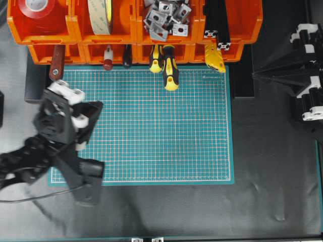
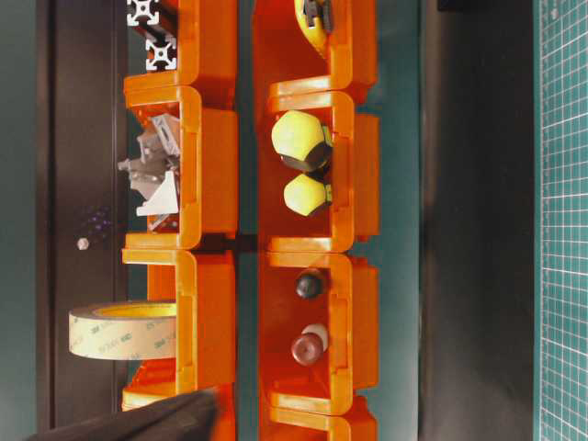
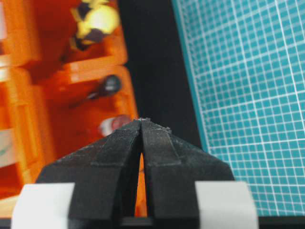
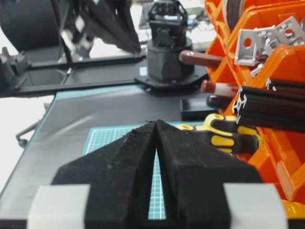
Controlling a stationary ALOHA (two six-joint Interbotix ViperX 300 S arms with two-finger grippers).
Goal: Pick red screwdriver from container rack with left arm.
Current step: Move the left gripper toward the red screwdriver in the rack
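The red screwdriver (image 1: 108, 58) hangs handle-out from the lower row of the orange container rack (image 1: 53, 30), with a white band and a dark red end cap. It also shows in the table-level view (image 2: 309, 345), the left wrist view (image 3: 113, 125) and the right wrist view (image 4: 221, 88). My left gripper (image 1: 99, 106) is shut and empty over the mat's left edge, short of the rack. In the left wrist view its tips (image 3: 142, 120) point just right of the red cap. My right gripper (image 1: 254, 74) is shut and empty at the far right (image 4: 156, 122).
A dark handle (image 1: 127, 56) hangs right of the red screwdriver, then two yellow-and-black screwdrivers (image 1: 170, 70). A dark red flat handle with a hole (image 1: 56, 63) hangs left of it. Upper bins hold tape rolls (image 1: 101, 15) and metal brackets (image 1: 164, 17). The green cutting mat (image 1: 151, 131) lies below.
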